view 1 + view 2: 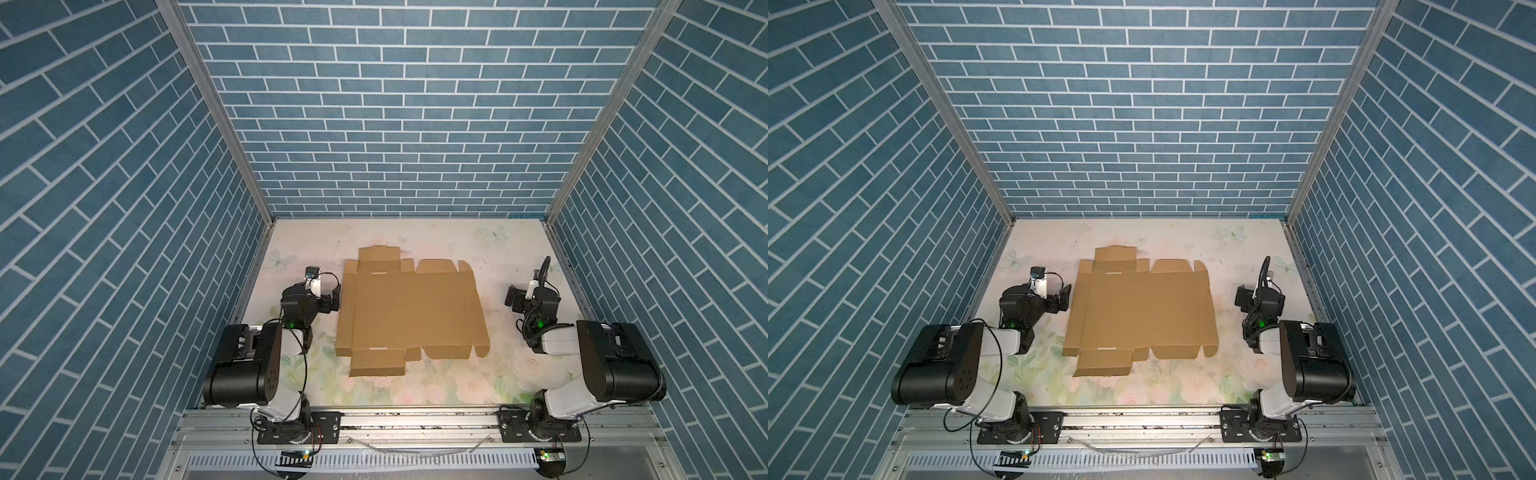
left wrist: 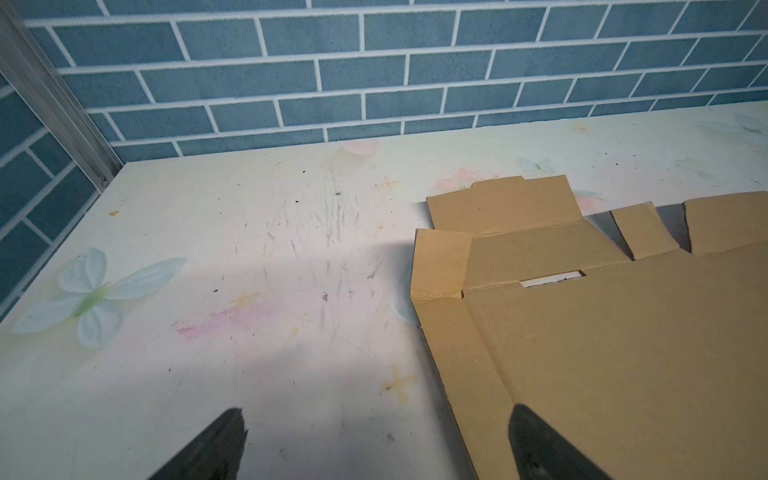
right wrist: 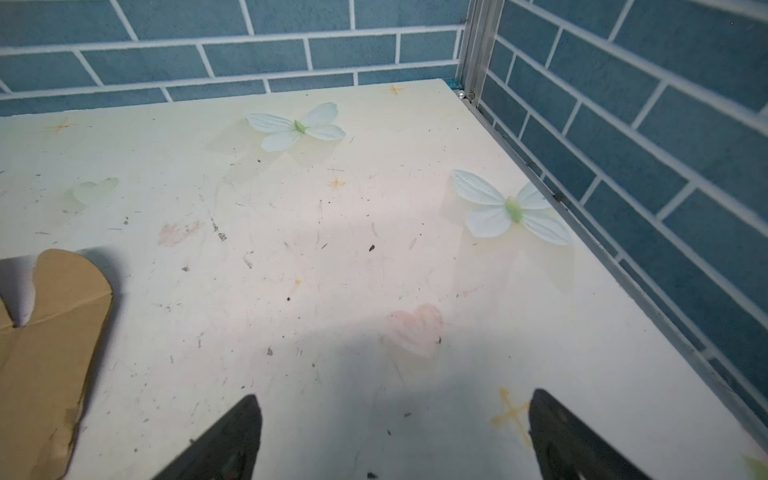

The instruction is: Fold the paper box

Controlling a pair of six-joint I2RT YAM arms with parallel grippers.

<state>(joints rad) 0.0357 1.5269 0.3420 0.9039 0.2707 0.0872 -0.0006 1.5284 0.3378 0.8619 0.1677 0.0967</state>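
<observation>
Both released and empty: left gripper (image 1: 333, 297) just beside the box (image 1: 411, 311) at its left edge, right gripper (image 1: 512, 297) apart at right. Box lies flat, unfolded, mid table (image 1: 415, 237). Risk: unpinned sheet may slide under a one-sided flap push.

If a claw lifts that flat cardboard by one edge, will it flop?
Probably not much: the box is cardboard and lies flat and unwrinkled. It would likely bend at its creases, so a flap may droop. It looks thin and light, so a push would probably slide it over the smooth table.
</observation>
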